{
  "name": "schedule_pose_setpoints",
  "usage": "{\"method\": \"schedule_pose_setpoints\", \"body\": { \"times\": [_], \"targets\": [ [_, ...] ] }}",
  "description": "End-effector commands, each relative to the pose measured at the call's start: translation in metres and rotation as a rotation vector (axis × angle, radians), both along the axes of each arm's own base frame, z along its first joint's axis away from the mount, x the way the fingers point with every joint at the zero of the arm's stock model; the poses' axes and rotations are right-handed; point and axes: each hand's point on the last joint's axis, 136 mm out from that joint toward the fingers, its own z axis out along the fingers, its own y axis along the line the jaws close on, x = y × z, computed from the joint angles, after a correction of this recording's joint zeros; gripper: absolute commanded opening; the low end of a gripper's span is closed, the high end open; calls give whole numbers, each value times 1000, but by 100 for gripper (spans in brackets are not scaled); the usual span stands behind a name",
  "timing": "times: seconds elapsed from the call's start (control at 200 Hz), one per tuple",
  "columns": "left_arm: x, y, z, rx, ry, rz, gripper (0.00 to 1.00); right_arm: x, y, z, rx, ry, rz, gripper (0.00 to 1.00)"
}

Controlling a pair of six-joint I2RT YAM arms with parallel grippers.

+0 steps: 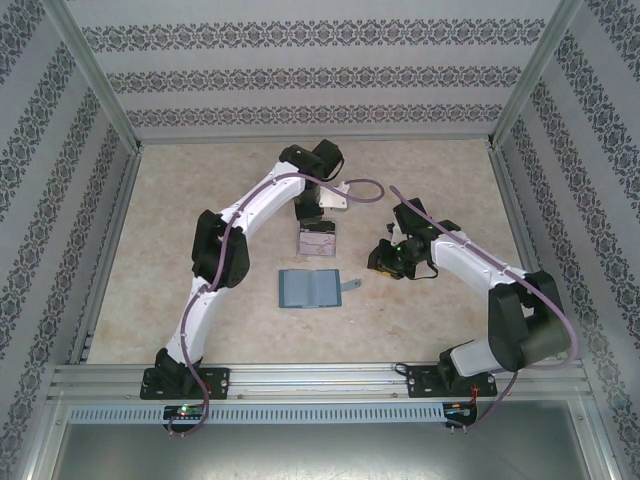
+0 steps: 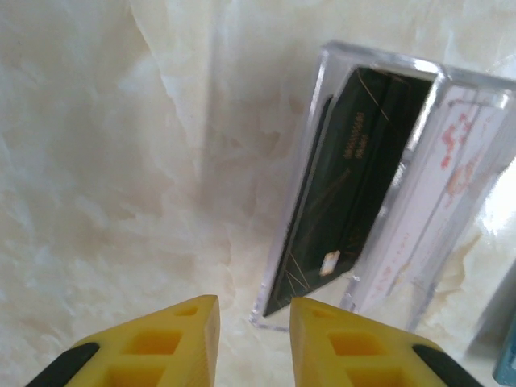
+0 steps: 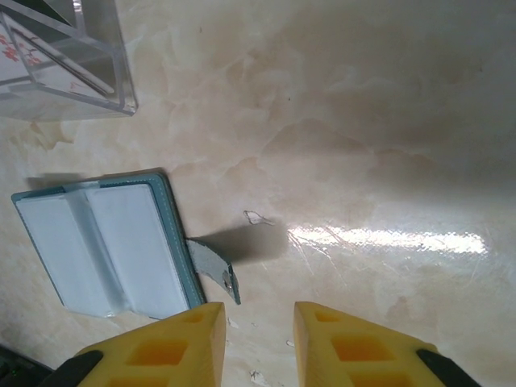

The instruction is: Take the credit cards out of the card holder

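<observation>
Marble tabletop [image 1: 180, 200]: 2 credit cards [image 2: 347, 185], 1 card holder [image 3: 105, 246]; left tool [image 2: 254, 313], right tool [image 3: 259, 318] both spread.

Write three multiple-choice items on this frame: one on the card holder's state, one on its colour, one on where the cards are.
1. How does the card holder lie?
A. open flat
B. folded shut
C. standing on edge
2. What colour is its border?
A. red
B. yellow
C. teal
3. Where are the credit cards?
A. in the holder's slots
B. in the clear tray
C. loose beside the holder

Answers:
1. A, both pale inner halves face up.
2. C, a teal rim frames the pale inside.
3. B, the dark one and the pale one stand between the tray's clear walls.
</observation>
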Motion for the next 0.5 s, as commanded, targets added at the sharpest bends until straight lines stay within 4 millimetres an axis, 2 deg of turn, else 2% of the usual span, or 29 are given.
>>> {"method": "schedule_pose_setpoints", "body": {
  "times": [0.0,0.095,0.205,0.275,0.425,0.495],
  "targets": [
    [2,6,29,-92,-72,95,34,6,0,3,-4,-13,22,31],
    [-6,9,28,-120,-87,122,38,8,-2,2,-21,-19,34,37],
    [-18,17,25,-149,-108,156,50,9,-5,-3,-47,-25,50,48],
    [-27,23,20,-161,-110,178,53,10,-7,-5,-66,-29,57,53],
    [-43,40,9,-180,-118,250,64,15,-5,-3,-67,-39,75,60],
    [-50,48,2,-191,-118,288,78,18,-2,-1,-57,-47,79,61]
  ]
}}
